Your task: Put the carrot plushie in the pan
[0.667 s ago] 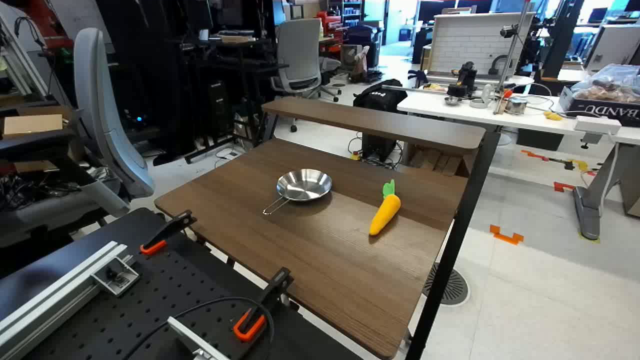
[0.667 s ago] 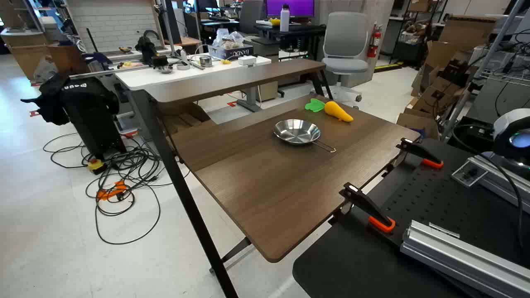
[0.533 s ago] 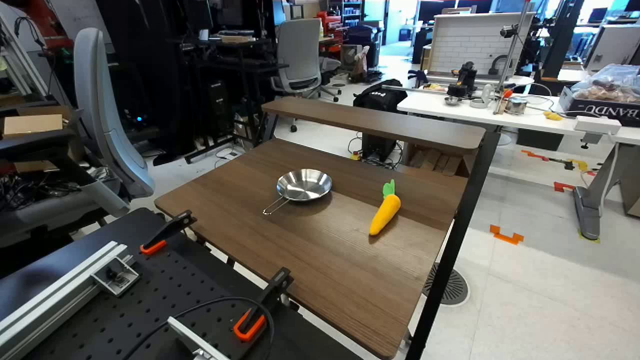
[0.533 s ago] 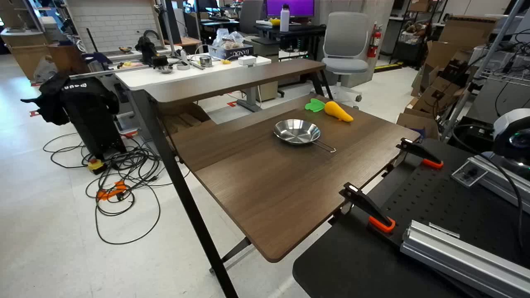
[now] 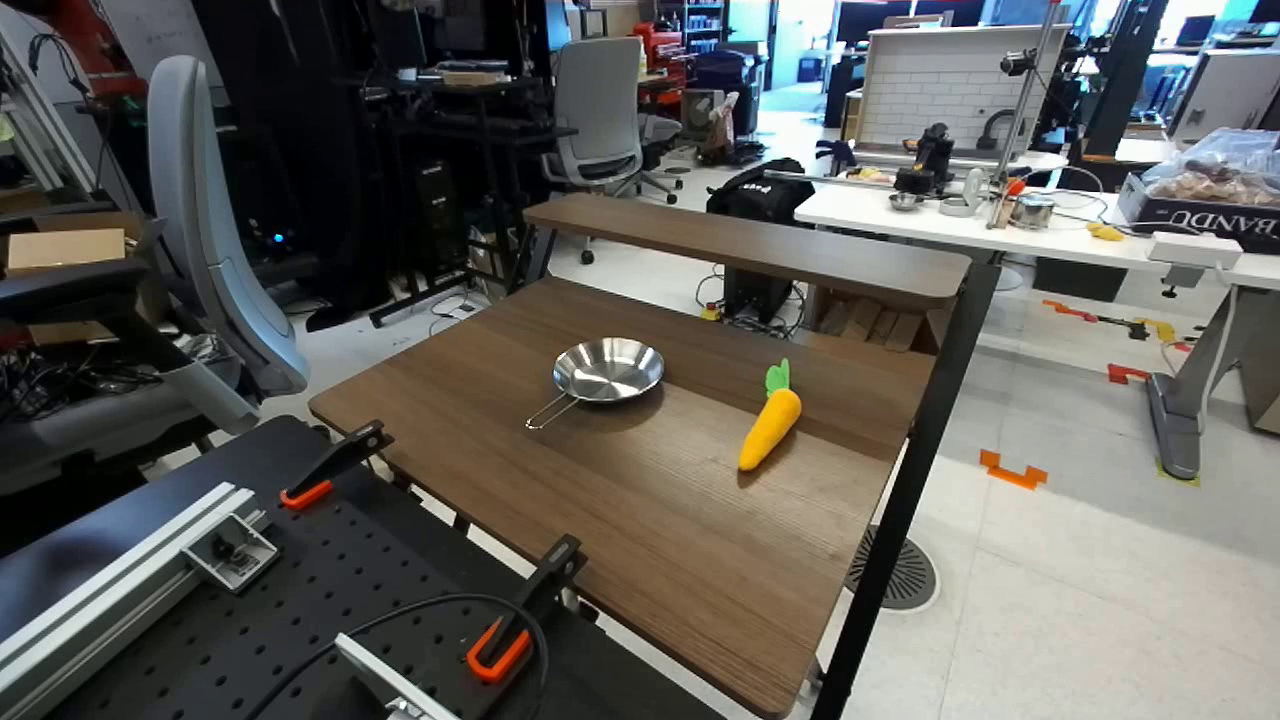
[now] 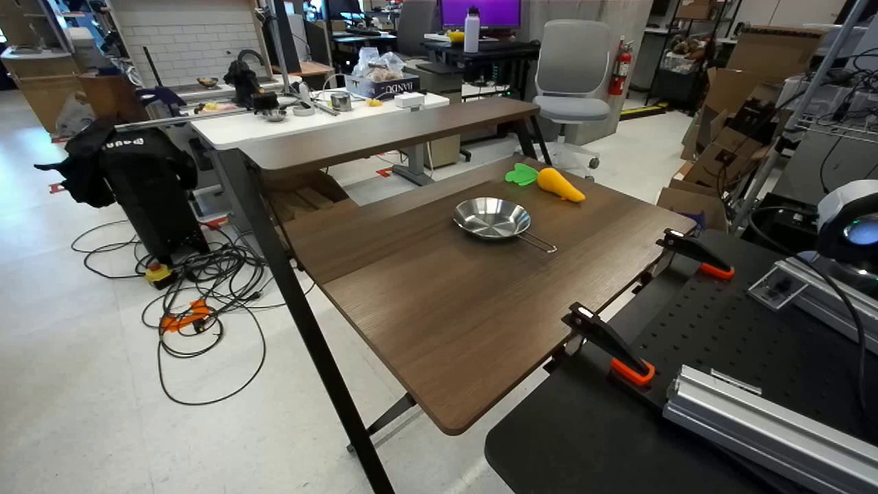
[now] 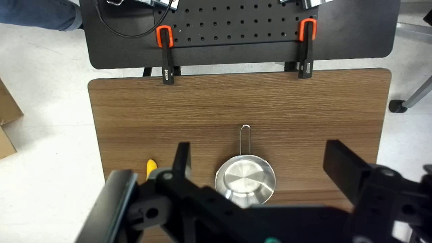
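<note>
The silver pan (image 5: 608, 372) lies upright and empty on the brown table, its thin wire handle toward the black pegboard side; it also shows in an exterior view (image 6: 492, 219) and the wrist view (image 7: 245, 179). The carrot plushie (image 5: 771, 430), yellow-orange with a green top, lies on the table apart from the pan; it also shows in an exterior view (image 6: 560, 185). In the wrist view only its tip (image 7: 151, 166) shows, behind a gripper finger. My gripper (image 7: 259, 144) is open and empty, high above the table, its fingers spread either side of the pan. The gripper is out of one exterior view and at the very top edge of the other.
The brown table (image 5: 640, 520) has a raised shelf (image 5: 750, 245) along its far side. Black clamps with orange ends (image 7: 167, 55) overhang the near edge. A black pegboard table (image 7: 229, 50) with metal rails stands beside it. A slanted black leg (image 6: 309, 322) supports one side.
</note>
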You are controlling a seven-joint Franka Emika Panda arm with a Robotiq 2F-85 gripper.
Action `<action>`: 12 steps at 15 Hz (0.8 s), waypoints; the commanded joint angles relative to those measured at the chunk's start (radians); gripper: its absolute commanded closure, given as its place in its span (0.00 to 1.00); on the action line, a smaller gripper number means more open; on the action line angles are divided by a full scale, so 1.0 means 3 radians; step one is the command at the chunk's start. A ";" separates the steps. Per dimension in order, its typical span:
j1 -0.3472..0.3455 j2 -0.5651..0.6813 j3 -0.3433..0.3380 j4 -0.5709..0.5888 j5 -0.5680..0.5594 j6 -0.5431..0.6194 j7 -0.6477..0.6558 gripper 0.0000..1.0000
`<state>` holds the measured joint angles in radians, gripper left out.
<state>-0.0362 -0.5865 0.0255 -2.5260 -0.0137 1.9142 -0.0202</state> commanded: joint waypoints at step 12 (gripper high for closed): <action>-0.0148 0.1034 -0.0255 -0.0094 -0.0311 0.1125 -0.0065 0.00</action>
<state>-0.0598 -0.3785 -0.0196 -2.5757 -0.0826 2.1631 -0.0202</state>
